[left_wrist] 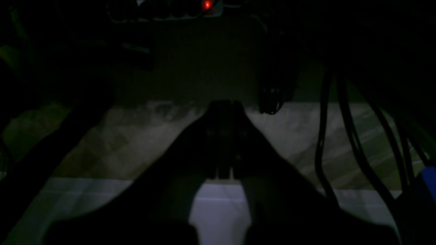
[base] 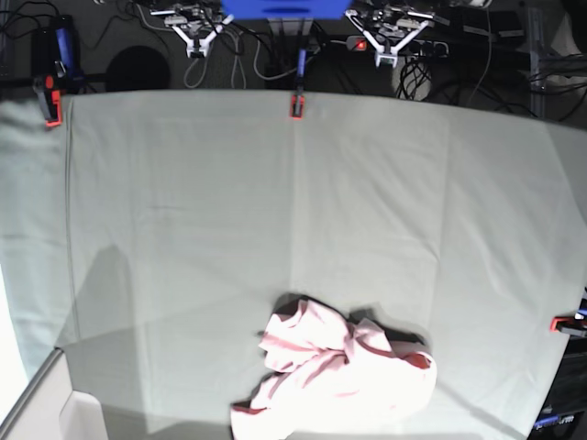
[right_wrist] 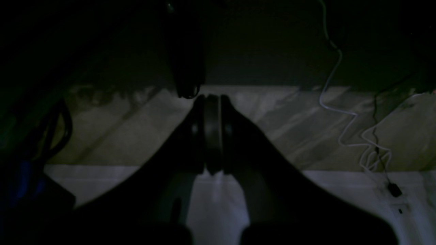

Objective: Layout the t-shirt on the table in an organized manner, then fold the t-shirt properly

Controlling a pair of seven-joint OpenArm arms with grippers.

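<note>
The t-shirt, pale pink and crumpled in a heap, lies near the front edge of the table, a little right of centre. No lettering shows on it. Both arms sit folded back beyond the far edge, well away from the shirt. My left gripper is at the back right and my right gripper at the back left. In the dim left wrist view the left gripper has its jaws pressed together, empty. The right gripper is likewise shut on nothing. Neither wrist view shows the shirt.
Red-and-black clamps hold the cloth at the far edge, the far left corner and the right edge. Cables hang beside the left gripper, and a white cord trails right of the right one. A blue block stands between the arms.
</note>
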